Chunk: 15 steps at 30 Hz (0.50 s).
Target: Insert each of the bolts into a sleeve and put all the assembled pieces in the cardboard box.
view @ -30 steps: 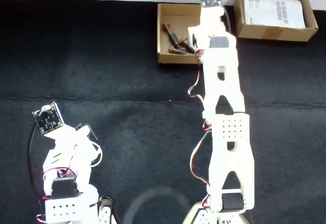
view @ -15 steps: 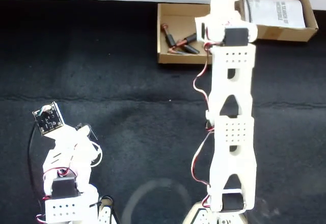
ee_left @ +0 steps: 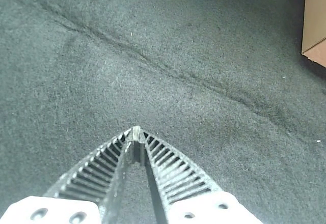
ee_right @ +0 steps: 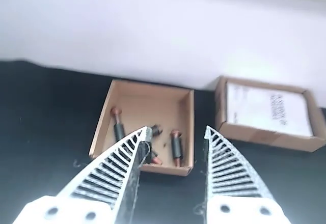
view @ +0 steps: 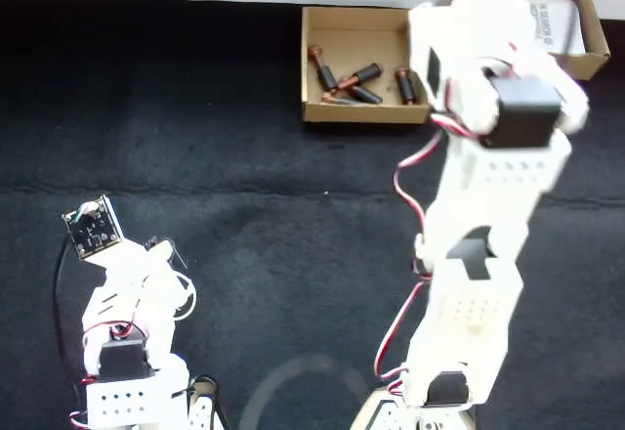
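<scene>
The cardboard box stands at the table's far edge and holds several assembled pieces, dark sleeves with copper-headed bolts; one lies by its right wall. In the right wrist view the same box lies below and ahead, with pieces on its floor. My right gripper hangs open and empty, high above the table in front of the box. My left gripper is shut on nothing, low over the black cloth at the near left.
A second cardboard box with a printed sheet stands right of the first. The raised right arm covers part of it. A box corner shows in the left wrist view. Black cloth covers the table.
The right arm has risen and pulled back from over the box, swinging right and uncovering a piece by the box's right wall. The left arm has not moved.
</scene>
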### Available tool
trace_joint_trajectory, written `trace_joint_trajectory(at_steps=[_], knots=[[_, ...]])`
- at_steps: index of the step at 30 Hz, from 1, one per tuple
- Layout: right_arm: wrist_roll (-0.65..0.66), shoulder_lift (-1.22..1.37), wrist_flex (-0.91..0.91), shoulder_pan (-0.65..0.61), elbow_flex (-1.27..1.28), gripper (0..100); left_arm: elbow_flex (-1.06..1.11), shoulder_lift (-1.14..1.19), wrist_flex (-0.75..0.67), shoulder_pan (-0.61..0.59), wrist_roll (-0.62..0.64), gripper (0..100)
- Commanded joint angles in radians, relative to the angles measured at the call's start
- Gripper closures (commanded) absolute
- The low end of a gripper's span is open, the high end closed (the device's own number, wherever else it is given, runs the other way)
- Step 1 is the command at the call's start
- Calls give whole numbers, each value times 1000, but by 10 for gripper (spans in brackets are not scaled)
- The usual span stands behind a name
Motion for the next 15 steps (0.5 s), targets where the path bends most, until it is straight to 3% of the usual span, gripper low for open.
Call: trace_joint_trajectory(at_steps=[1, 8, 15], knots=[[6, -125, 10, 56, -97, 850, 18, -5, -15, -1, -8, 990], [6, -306, 10, 143, -97, 850, 18, -5, -15, -1, -8, 990], [8, -487, 10, 150, -77, 850, 18, -5, 29, -5, -8, 990]])
